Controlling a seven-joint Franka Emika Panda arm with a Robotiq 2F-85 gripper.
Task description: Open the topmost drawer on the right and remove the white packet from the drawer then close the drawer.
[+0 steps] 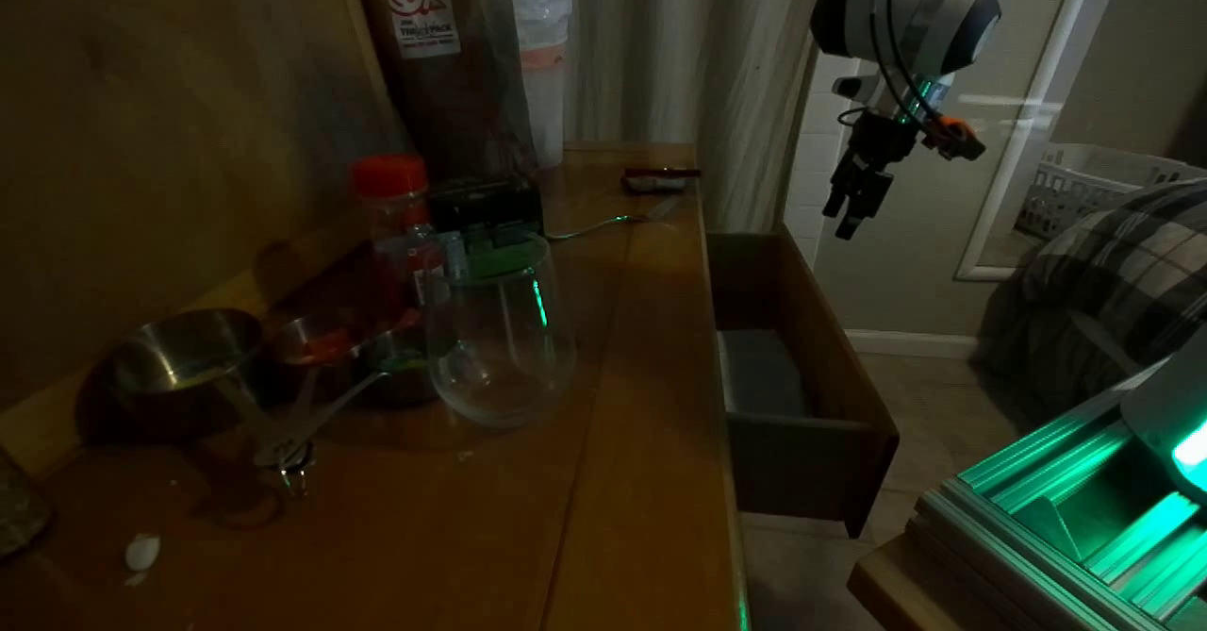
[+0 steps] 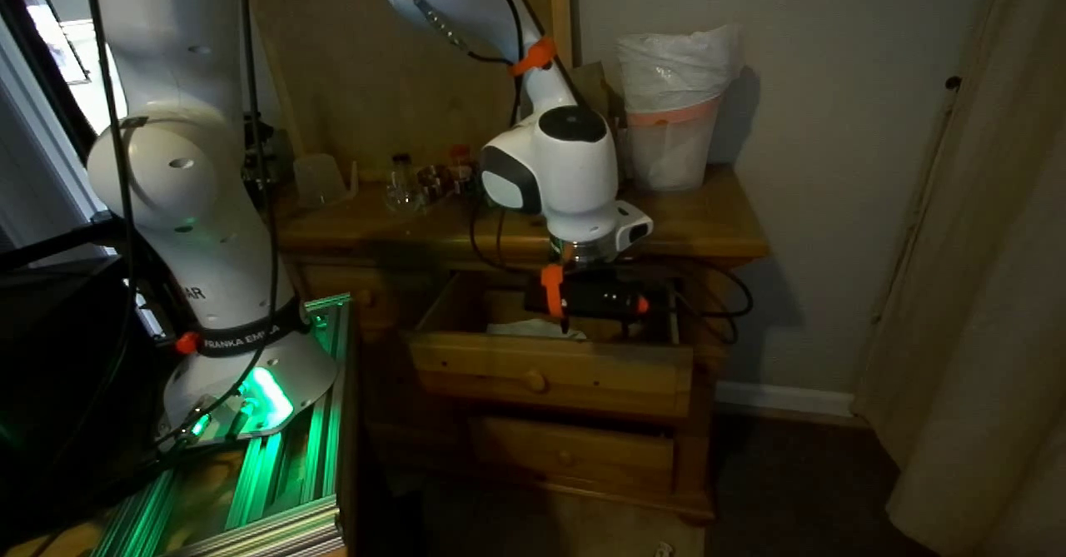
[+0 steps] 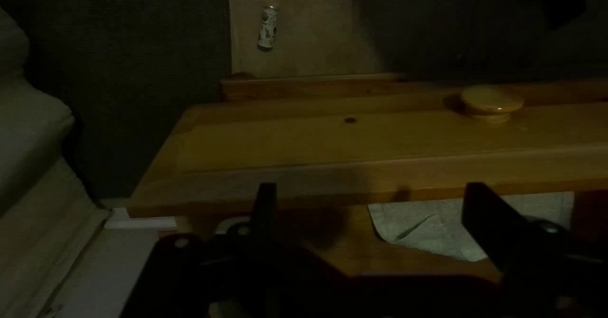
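Note:
The top right drawer is pulled out, with its front (image 2: 608,378) and knob showing in an exterior view and its side wall (image 1: 830,329) in an exterior view. The white packet (image 3: 427,230) looks like a flat, creased, pale sheet on the drawer floor. It also shows in both exterior views (image 1: 764,372) (image 2: 533,329). My gripper (image 1: 839,222) is open and empty, pointing down above the drawer's height. In the wrist view its fingers (image 3: 372,185) are wide apart, with the packet partly behind the right finger. The drawer front (image 3: 285,142) lies ahead of the fingertips.
The dresser top (image 1: 651,405) holds a clear glass (image 1: 500,357), metal measuring cups (image 1: 189,353), a red-lidded jar (image 1: 388,178) and a paper bag (image 1: 453,84). A lower drawer (image 2: 608,457) stands slightly out. A can (image 3: 268,28) lies on the floor.

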